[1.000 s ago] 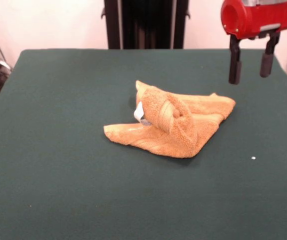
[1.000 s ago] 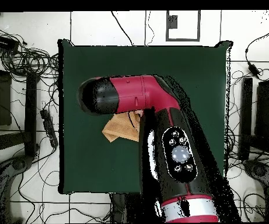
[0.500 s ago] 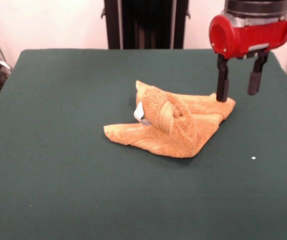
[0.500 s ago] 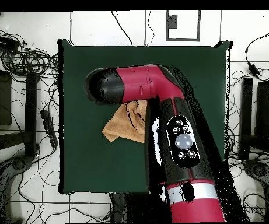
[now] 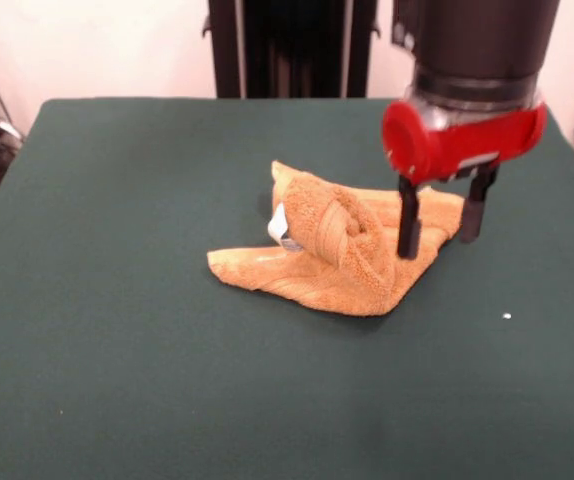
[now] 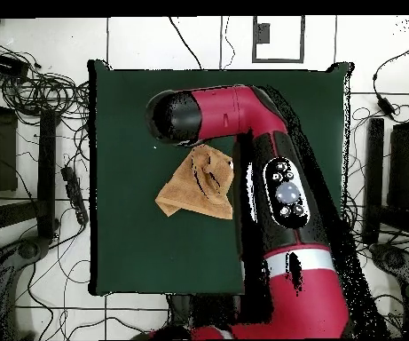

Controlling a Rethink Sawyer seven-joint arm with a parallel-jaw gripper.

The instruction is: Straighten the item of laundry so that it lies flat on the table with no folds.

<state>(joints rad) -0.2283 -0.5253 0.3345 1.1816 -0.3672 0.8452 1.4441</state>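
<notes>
The item of laundry (image 5: 337,255) is an orange-tan towel lying crumpled near the middle of the green table (image 5: 117,300). One part is rolled up over the rest, and a small white tag shows on its left side. My gripper (image 5: 440,228) hangs open above the table, just in front of the towel, fingers pointing down. The left finger (image 5: 408,225) overlaps the cloth in the front view, but does not touch it. Seen from overhead, the towel (image 6: 199,182) lies beside the red arm (image 6: 243,115), which hides the gripper, on the table (image 6: 128,249).
A tiny white speck (image 5: 507,316) lies on the cloth to the right of the towel. Cables (image 6: 30,89) and dark equipment (image 6: 3,146) crowd the floor around the table's sides.
The gripper has come down and leftward in the front view, from above the table's right edge to just in front of the towel. The towel has not moved.
</notes>
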